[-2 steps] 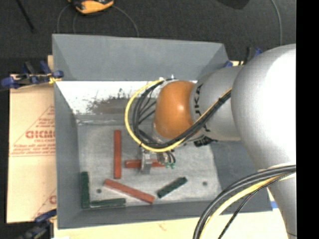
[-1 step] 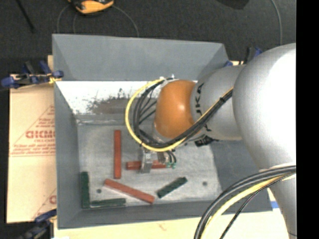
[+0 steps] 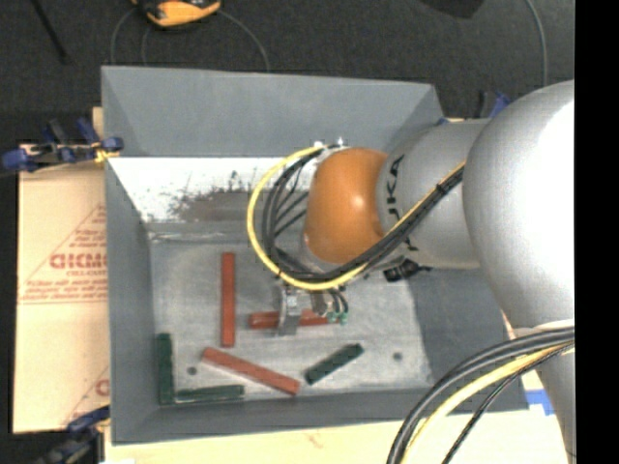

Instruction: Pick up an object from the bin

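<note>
Bin: we record a grey metal bin (image 3: pixel 126 259) holding loose sticks.
Front: two green sticks (image 3: pixel 165 365) form a corner at the left; a slanted red stick (image 3: pixel 250 371) and a dark green stick (image 3: pixel 334 362) lie alongside.
Middle: the gripper (image 3: pixel 290 319) is down on a short red stick (image 3: pixel 261 322), mid-floor.
Claw: open or closed, we cannot tell.
Farther: a long red stick (image 3: pixel 227 298) lies to the left.

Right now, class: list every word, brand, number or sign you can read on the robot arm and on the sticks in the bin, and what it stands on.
"UKA": black letters on the silver arm, beside its orange cover; the start of the word is hidden.
On the red sticks and green sticks: nothing to read.
</note>
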Robot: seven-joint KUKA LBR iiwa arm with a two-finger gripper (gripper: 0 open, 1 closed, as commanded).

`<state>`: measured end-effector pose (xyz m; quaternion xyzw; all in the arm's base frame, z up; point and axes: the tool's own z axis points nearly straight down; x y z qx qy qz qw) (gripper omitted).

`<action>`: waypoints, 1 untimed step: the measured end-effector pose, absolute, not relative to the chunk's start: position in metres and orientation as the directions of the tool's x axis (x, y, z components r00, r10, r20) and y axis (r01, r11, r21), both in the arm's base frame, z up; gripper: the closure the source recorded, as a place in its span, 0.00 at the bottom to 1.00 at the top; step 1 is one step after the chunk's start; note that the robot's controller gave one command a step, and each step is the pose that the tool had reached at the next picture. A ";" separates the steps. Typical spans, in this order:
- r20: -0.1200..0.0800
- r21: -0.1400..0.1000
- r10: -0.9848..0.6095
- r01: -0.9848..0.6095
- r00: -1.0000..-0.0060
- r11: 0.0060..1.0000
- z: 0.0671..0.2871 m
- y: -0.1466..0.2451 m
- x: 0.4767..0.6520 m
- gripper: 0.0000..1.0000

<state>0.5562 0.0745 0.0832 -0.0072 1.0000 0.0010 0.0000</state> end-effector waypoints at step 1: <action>0.000 0.002 -0.014 -0.014 -1.000 1.000 0.099 0.074 0.557 1.00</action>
